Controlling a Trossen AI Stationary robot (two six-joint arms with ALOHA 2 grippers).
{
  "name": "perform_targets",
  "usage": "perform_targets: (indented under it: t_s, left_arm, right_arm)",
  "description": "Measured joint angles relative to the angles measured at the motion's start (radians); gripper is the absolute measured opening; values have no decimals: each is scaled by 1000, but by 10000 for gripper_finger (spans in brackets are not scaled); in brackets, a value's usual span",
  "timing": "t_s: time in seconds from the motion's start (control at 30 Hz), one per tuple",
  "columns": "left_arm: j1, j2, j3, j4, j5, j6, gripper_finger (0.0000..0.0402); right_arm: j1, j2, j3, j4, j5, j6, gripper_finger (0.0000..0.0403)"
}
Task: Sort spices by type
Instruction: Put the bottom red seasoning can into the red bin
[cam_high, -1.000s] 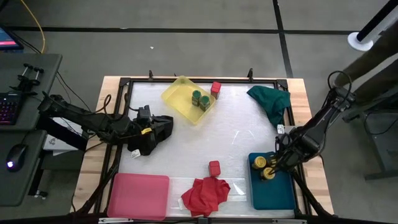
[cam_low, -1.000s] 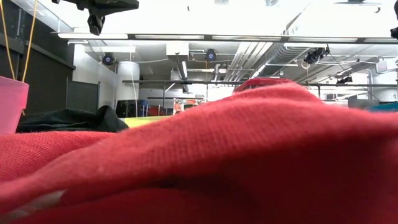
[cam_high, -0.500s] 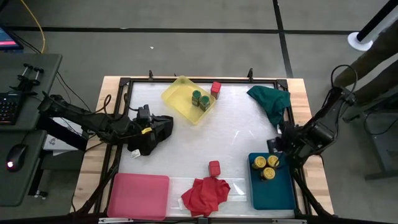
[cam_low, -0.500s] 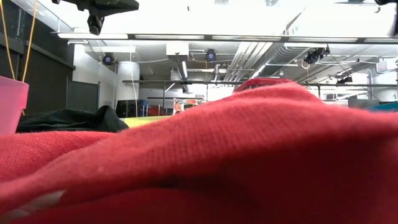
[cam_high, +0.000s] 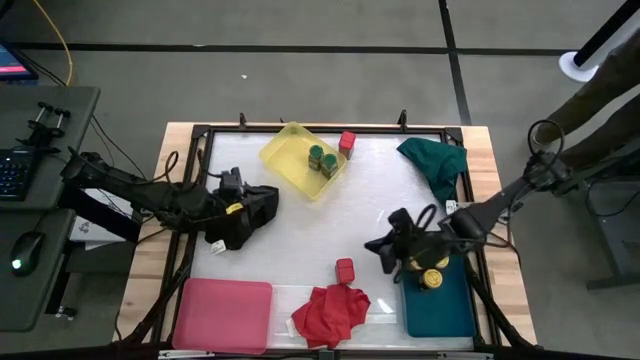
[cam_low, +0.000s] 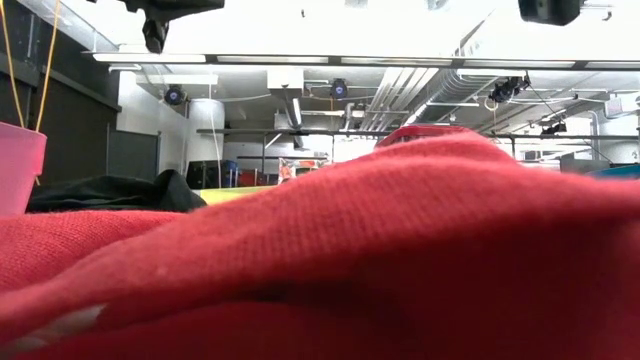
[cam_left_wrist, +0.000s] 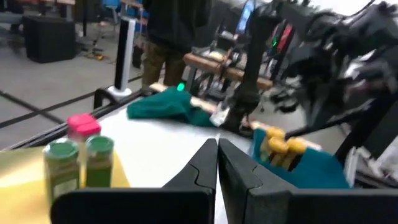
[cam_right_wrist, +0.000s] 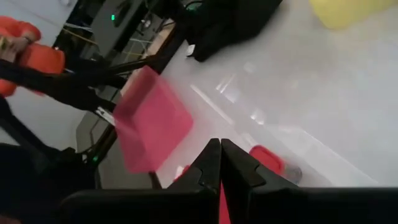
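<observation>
Hazard: the right gripper, fingers pressed together and holding nothing, hangs near the red box that stands just beside the red cloth at the counter's near edge. A shut gripper descending could tip the box or snag the cloth.

Yellow-lidded jars sit in the teal tray; green-lidded jars in the yellow tray, a second red box beside it.

Change: one second earlier the right gripper was over the teal tray; it has since swung inward. The left gripper, closed and empty, has not moved.
</observation>
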Motion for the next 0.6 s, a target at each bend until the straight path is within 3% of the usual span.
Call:
perform_targets:
  t_s: [0.23, 0.6]
  left_arm:
    - [0, 115, 140, -28, 119, 119, 61]
    - [62, 669, 682, -537, 478, 513, 227]
  right_arm:
    - [-35, -8, 63, -103, -27, -84, 0]
    - [-62, -70, 257, -446, 114, -132, 0]
